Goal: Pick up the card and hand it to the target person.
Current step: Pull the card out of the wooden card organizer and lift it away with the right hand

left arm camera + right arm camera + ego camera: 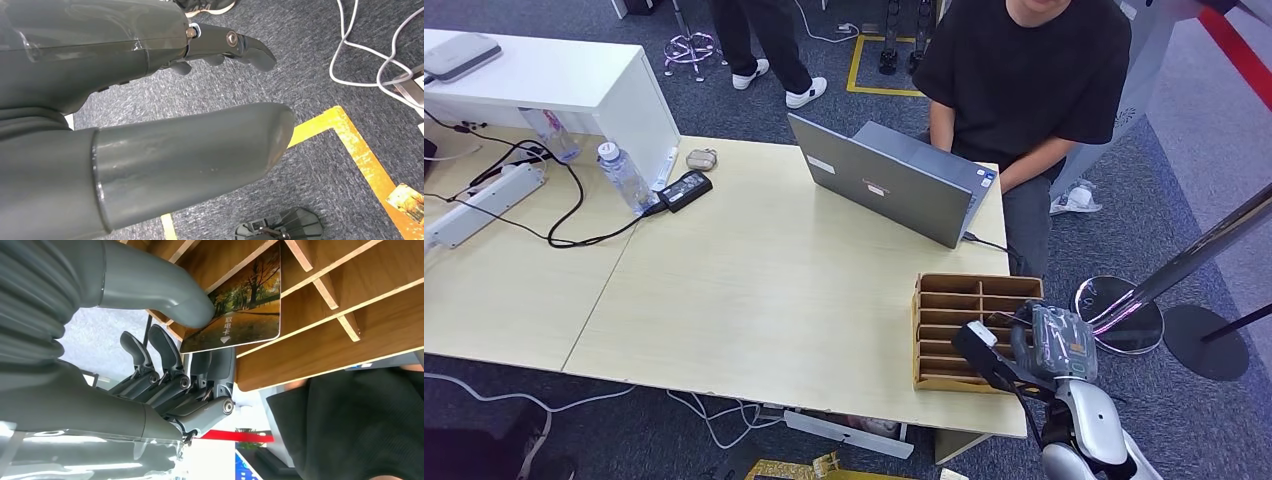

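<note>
Head view first: the robot's right hand (1024,350) is up at the wooden slotted rack (944,300), which sits on the near right corner of the light wood table (754,300). From up there you can't really see the card, the hand covers that side of the rack.

Right wrist view is way clearer. The card (240,310), with an autumn tree photo and some printed characters on it, is sitting in one of the rack (350,305) slots with its end poking out. The right hand (190,360) has its thumb pressed on the printed face, and at least one dark finger sits behind the card's edge, so it looks pinched between them. The other fingers are curled loosely beside it.

A person in a black T-shirt (1024,70) sits at the far side of the table behind an open grey laptop (894,180), pretty close to the rack.

Left wrist view has the left hand (200,100) hanging over grey carpet with yellow floor tape (350,145), thumb and fingers apart, nothing in it.

Far left of the table: a water bottle (624,178), a power strip (484,200) and a black charger brick (686,188).
</note>
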You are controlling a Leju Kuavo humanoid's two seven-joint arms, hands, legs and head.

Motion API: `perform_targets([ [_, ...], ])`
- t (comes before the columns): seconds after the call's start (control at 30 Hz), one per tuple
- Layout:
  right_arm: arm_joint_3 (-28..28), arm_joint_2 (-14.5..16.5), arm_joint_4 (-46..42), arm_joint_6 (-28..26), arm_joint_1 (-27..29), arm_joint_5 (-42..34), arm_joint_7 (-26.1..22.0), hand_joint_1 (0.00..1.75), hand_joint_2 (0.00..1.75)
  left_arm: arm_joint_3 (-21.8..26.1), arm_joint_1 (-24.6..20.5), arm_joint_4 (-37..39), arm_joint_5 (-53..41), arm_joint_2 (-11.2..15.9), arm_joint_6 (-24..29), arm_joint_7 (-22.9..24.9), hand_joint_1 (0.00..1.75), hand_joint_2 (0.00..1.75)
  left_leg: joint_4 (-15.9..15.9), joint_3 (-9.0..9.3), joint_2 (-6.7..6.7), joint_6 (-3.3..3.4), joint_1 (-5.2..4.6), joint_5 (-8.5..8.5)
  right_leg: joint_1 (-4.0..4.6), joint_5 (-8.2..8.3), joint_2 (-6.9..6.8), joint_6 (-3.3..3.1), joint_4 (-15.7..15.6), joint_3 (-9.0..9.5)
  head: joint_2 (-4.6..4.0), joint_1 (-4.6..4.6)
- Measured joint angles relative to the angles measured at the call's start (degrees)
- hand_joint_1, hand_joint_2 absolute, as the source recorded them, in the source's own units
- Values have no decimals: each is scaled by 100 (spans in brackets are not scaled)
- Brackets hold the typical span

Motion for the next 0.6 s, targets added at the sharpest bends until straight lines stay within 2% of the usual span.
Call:
perform_targets([
  [0.3, -38, -62, -174, -272, 0, -27, 41, 151, 175, 0, 3, 0, 5, 2, 1, -7, 0, 0, 0, 0, 0, 0, 0, 0, 0, 0, 0, 0, 0, 0, 0, 1],
  [0.6, -219, -207, -948, -376, -93, 54, 130, 147, 175, 0, 8, 0, 27, 2, 6, -50, 0, 0, 1, 0, 0, 0, 0, 0, 0, 1, 0, 0, 0, 0, 0, 1],
])
